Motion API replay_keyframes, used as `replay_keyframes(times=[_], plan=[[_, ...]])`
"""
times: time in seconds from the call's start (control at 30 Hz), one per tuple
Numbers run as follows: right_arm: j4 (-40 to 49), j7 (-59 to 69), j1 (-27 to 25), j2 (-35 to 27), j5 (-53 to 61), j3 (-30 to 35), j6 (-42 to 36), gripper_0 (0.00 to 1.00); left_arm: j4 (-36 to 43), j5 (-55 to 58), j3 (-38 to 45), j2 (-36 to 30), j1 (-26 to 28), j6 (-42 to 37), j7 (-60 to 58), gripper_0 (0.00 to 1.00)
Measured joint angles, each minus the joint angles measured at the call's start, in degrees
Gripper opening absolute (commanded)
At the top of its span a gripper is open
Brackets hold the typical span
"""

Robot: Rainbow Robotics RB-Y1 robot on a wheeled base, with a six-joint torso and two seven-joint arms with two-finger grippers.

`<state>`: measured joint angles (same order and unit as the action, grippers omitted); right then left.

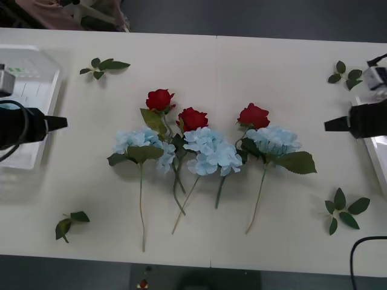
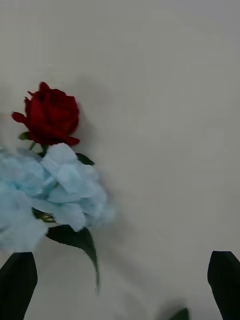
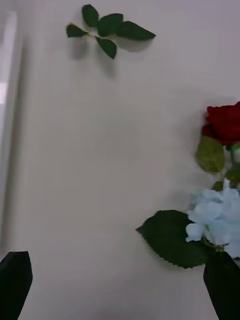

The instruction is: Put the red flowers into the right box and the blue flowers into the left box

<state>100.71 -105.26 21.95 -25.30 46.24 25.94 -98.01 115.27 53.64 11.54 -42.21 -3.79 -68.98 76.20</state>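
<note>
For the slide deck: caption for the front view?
Three red flowers and blue flowers mid-table, unsorted; both open pincers move at the sides.

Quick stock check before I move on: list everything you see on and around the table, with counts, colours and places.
red flowers: three, deep red, in a row mid-table, just beyond the blue heads.
blue flowers: pale blue clusters, at least three, mid-table, stems pointing toward the robot.
leaf sprigs: four, green, loose, near the table's corners.
left box: one, white, at the table's left edge.
right box: one, white, at the table's right edge, seen in part.
table: one, white.
left tool: black fingers, open, over the left box's edge.
right tool: black fingers, open, by the right box.
</note>
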Motion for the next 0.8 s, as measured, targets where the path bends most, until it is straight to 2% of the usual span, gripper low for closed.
replay_keyframes(times=[0.13, 0.27, 0.47, 0.8], plan=[[2.94, 7.14, -0.01, 5.39, -4.24, -4.06, -2.0, 1.0, 1.34, -6.34, -3.5, 6.92, -0.01, 0.0, 0.0, 1.0], [3.32, 10.1, -0.09, 9.43, -7.67, -7.11, -2.0, 1.0, 1.41, -10.59, -9.43, 10.22, -0.02, 0.0, 0.0, 1.0], [3.97, 18.29, -2.37, 13.03, -12.54, -9.81, -2.0, 1.0, 1.41, -13.63, -18.07, 11.29, -0.02, 0.0, -0.01, 1.0], [9.05, 23.2, -10.67, 13.24, -14.83, -16.59, 0.83, 1.0, 1.41, -19.63, -25.64, 11.37, -0.16, 0.0, -0.36, 1.0]])
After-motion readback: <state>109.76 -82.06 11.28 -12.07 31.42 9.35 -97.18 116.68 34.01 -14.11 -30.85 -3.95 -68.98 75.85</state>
